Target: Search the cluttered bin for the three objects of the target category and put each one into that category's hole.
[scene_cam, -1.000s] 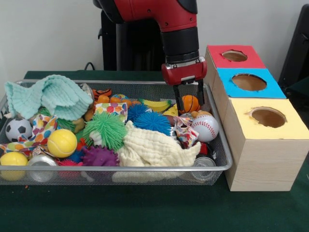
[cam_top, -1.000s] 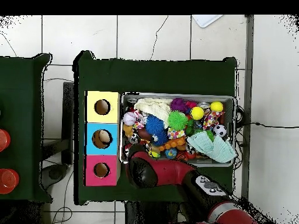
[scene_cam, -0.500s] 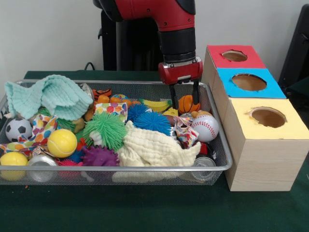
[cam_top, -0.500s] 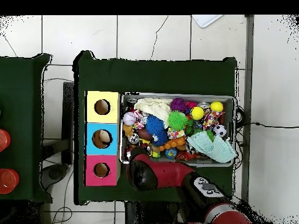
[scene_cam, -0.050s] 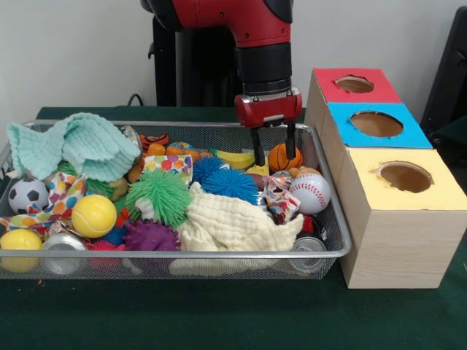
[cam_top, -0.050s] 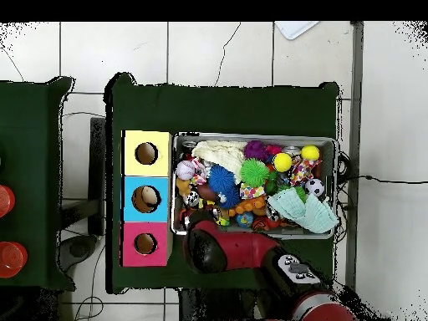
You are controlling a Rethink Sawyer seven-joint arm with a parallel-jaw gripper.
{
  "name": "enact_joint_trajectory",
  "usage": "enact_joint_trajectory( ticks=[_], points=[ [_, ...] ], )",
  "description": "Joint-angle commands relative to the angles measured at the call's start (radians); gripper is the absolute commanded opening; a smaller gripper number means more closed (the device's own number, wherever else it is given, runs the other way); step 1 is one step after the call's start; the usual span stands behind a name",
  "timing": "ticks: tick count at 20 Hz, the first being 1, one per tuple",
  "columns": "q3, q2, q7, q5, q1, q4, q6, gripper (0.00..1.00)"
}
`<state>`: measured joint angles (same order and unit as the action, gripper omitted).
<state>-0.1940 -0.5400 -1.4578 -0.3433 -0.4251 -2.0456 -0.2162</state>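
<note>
Front view showed the red arm's pincer [scene_cam, -0.050s: 274, 153] low over the far right part of the wire bin [scene_cam, -0.050s: 332, 219]. One of its two black fingers [scene_cam, -0.050s: 258, 148] stood left of a small orange basketball [scene_cam, -0.050s: 284, 157], the other in front of it. They were wide open, not pinching the ball, which sat a bit above the other toys.

Three boxes stood just beside the bin on its right side. Each box had a round hole on top. The red box [scene_cam, -0.050s: 365, 93] was farthest back, the blue box [scene_cam, -0.050s: 405, 133] was in the middle, and the yellow box [scene_cam, -0.050s: 445, 193] was nearest the camera. The ball was closest to the red and blue boxes, so the holes lay to the right of the pincer. I guessed the next move was across to the left, still open.

More balls were in the bin. A baseball [scene_cam, -0.050s: 310, 192] lay just in front of the pincer. A soccer ball [scene_cam, -0.050s: 28, 195] and a yellow ball [scene_cam, -0.050s: 93, 216] lay far off on the left side.

Overhead view showed the arm covering the ball, so the fingers could not be checked there. The green worktop [cam_top, -0.050s: 226, 104] held the bin and the boxes.
</note>
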Motion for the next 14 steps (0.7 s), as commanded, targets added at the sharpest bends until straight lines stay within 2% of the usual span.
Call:
enact_joint_trajectory(
  ticks=[1, 4, 14],
  points=[
    [-0.088, 0.028, -0.185, -0.04, -0.069, 0.117, -0.105, 1.0],
    [-0.139, 0.028, -0.202, -0.038, -0.103, 0.105, -0.095, 1.0],
    [-0.176, 0.057, -0.199, -0.02, -0.136, 0.102, -0.087, 1.0]
  ],
)
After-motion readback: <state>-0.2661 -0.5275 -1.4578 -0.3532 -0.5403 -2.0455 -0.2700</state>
